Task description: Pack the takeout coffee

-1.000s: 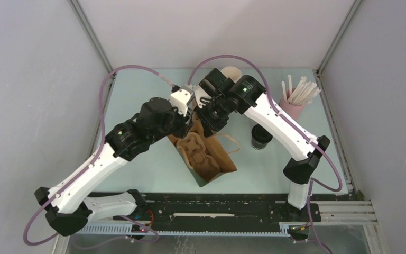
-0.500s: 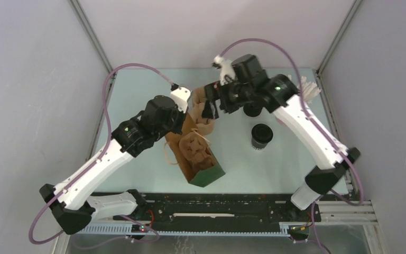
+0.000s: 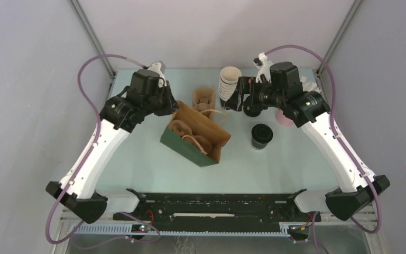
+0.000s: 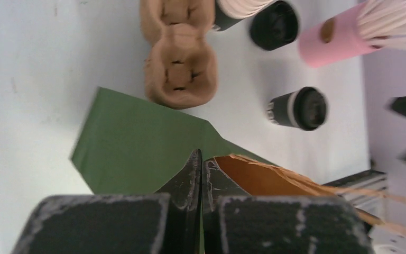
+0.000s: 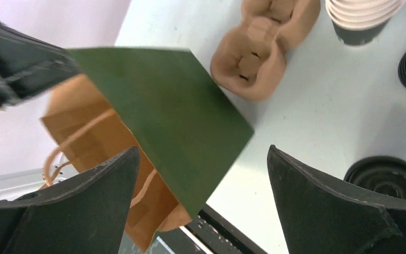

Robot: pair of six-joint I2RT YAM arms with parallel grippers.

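Black-lidded and dark-walled, the takeout coffee is standing upright on the pale table, outside the bag and touched by neither arm. It is sitting just below and to the outer side of the right gripper, whose jaws are gaping wide with nothing between them. In the right wrist view the cup's lid is showing beyond the tip of the finger on the right side of the picture, not in the gap. Between the coffee and the left gripper the green bag is leaning over, its brown inside and paper handles facing the overhead camera. The left jaws are pressing together on the bag's upper rim, as the left wrist view is showing at the meeting fingertips. A brown pulp cup carrier is lying inside the bag's mouth. In the right wrist view the bag's green side is filling the space ahead of the open jaws. Beyond both grippers, a second pulp carrier is resting on the table between them. Just beside the right jaws the stack of white-rimmed cups is standing, and the stack of black lids is sitting next to it. A pink cup of white straws is standing near the lids, largely hidden under the right arm from above.
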